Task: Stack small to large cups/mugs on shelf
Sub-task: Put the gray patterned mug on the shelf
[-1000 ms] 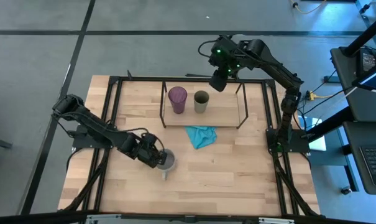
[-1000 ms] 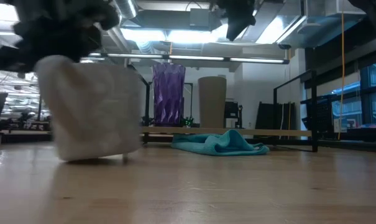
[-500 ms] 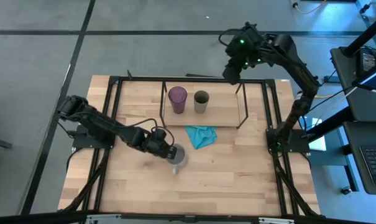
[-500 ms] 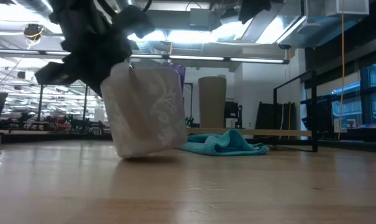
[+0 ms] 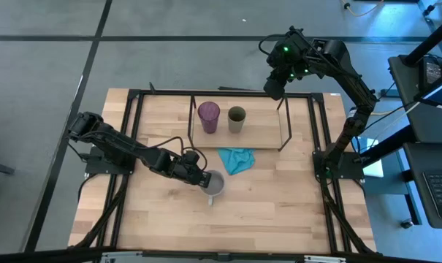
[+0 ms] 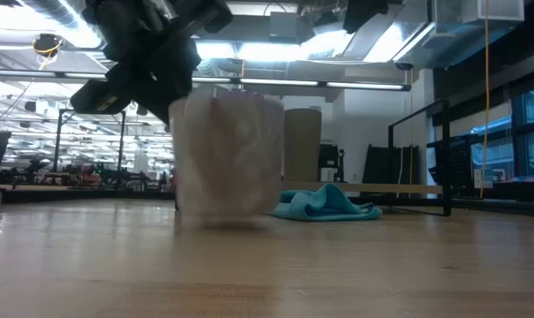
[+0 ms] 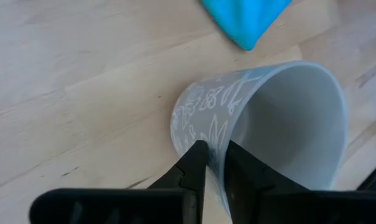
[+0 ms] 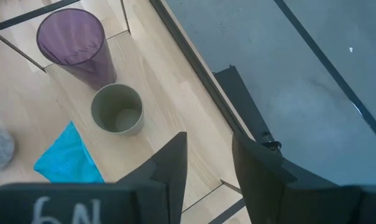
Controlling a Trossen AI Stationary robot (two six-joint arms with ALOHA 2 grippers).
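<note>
The grey mug [image 5: 215, 184] with a white pattern is near the table's middle, in my left gripper [image 5: 203, 180], which is shut on it; it fills the low view's middle [image 6: 227, 155]. The purple tumbler [image 5: 209, 117] and the olive-green cup [image 5: 237, 118] stand side by side on the shelf's wooden board [image 5: 261, 133]. My right gripper [image 5: 273, 86] hangs open and empty high over the shelf's far right corner; its wrist view shows the tumbler [image 8: 73, 46] and the cup [image 8: 117, 110] below. My left gripper pinches the mug's wall at the rim [image 7: 215, 163], one finger [image 7: 194, 163] outside and one [image 7: 245, 168] inside. The fingers come from the table's left, slanting down. The mug stands about upright, its base at or just above the table; I cannot tell which.
A teal cloth [image 5: 237, 159] lies crumpled on the table between the mug and the shelf's near side. The shelf's thin black wire frame [image 5: 285, 124] rises around the board. Black rails [image 5: 133, 139] run along the table's left and right sides.
My left gripper has carried the mug toward the table's right edge, closer to the teal cloth; the mug was tilted and now stands about upright. My right gripper has gone toward the far right, away from the shelf, and then kept still.
</note>
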